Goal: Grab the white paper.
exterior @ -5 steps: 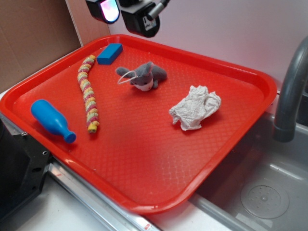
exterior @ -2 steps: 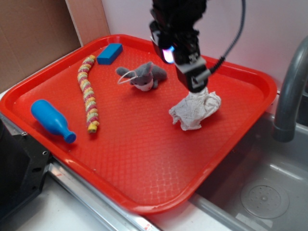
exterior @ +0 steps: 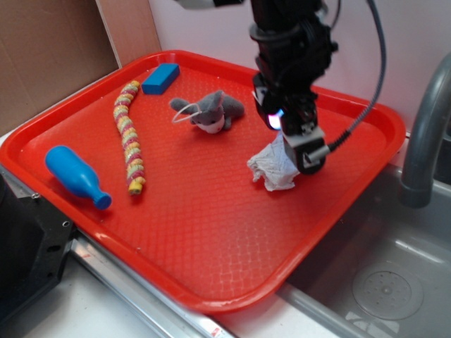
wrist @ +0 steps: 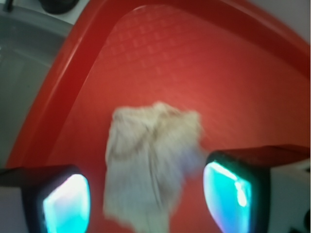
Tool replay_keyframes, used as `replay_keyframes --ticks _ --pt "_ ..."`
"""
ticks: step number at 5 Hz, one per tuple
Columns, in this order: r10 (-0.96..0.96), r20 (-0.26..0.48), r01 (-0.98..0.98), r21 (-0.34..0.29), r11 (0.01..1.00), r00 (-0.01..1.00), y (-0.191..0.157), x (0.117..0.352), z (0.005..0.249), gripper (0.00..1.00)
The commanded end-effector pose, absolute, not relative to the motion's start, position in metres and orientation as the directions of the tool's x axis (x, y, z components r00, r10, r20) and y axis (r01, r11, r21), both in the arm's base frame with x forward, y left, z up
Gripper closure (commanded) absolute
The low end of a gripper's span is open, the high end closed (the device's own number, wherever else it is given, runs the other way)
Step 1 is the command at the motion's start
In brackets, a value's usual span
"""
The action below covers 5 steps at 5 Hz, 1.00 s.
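The white paper (exterior: 273,167) is a crumpled wad lying on the right half of the red tray (exterior: 211,232). My gripper (exterior: 299,151) has come down right over it and hides the paper's right part in the exterior view. In the wrist view the white paper (wrist: 150,165) lies between my two glowing pads, the left pad (wrist: 65,204) and the right pad (wrist: 226,196), with a gap on each side. The gripper (wrist: 146,201) is open and nothing is held.
A grey plush animal (exterior: 211,110), a blue block (exterior: 161,77), a striped bead-like rope (exterior: 130,137) and a blue bottle (exterior: 74,174) also lie on the tray. A grey faucet (exterior: 426,134) and the sink (exterior: 387,282) are to the right.
The arm has swung in from the upper left and dropped toward the tray, moving from above the paper's top edge to down over its right side. The paper has not shifted.
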<state>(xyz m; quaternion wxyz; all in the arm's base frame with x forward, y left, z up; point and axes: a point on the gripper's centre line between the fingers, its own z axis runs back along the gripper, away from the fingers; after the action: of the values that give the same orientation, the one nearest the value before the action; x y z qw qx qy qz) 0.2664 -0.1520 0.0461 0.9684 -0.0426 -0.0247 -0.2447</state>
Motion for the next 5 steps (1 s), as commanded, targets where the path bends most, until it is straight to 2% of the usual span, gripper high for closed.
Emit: replay_keyframes --ticks 1,2,4,5 --pt "-0.489 0.034 0.49 -0.083 0.868 0.871 -0.167 0.247 0.035 0.0" --pt "-0.447 0.023 0.447 -0.086 0.89 0.894 -0.163 0.238 0.036 1.0" --pt "-0.411 -0.006 0.409 -0.065 0.91 0.912 -0.161 0.245 0.04 1.0" --pt "-0.249 0.046 0.249 0.005 0.968 0.967 -0.139 0.242 0.09 1.0"
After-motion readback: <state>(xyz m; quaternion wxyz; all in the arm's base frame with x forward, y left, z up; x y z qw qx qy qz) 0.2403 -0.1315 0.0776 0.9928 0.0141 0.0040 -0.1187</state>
